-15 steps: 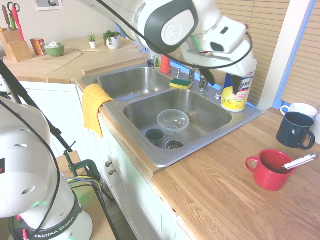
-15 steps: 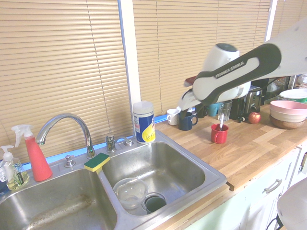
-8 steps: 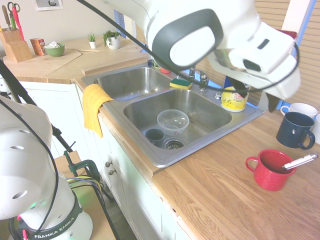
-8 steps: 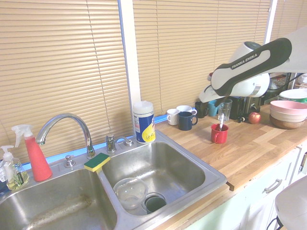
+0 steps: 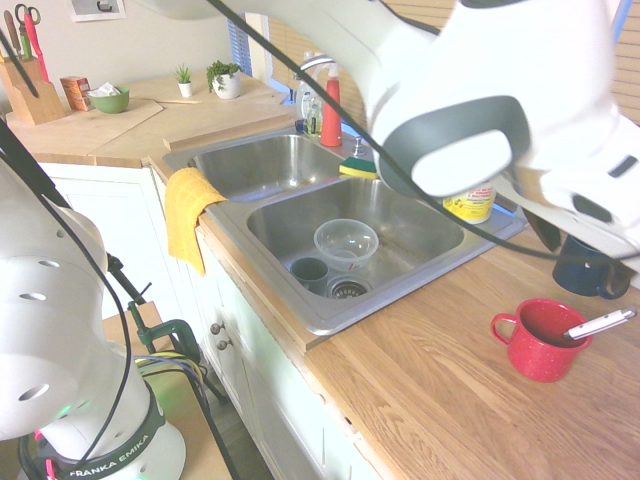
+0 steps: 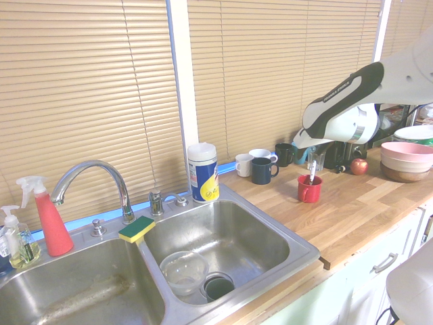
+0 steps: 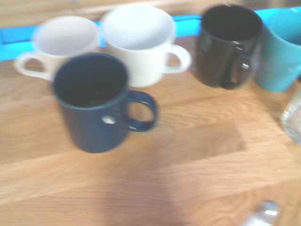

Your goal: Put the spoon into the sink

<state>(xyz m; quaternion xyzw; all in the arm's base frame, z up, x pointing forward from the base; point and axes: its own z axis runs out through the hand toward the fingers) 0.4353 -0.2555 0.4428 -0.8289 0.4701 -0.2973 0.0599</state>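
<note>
Counts of things around the kitchen sink

One double-basin sink (image 6: 298, 252) with one faucet (image 6: 91, 177); six mugs: one red (image 5: 541, 340), one navy (image 7: 96, 103), two white (image 7: 141, 40) (image 7: 59, 40), one black (image 7: 228, 44), one teal (image 7: 284, 47). One spoon (image 5: 600, 323), one clear bowl (image 5: 346, 241), one dark cup (image 5: 310, 271), one sponge (image 6: 137, 229), one wipes canister (image 6: 202, 172), one spray bottle (image 6: 47, 217), one yellow cloth (image 5: 188, 212), two potted plants (image 5: 226, 78) (image 5: 184, 80)
</note>
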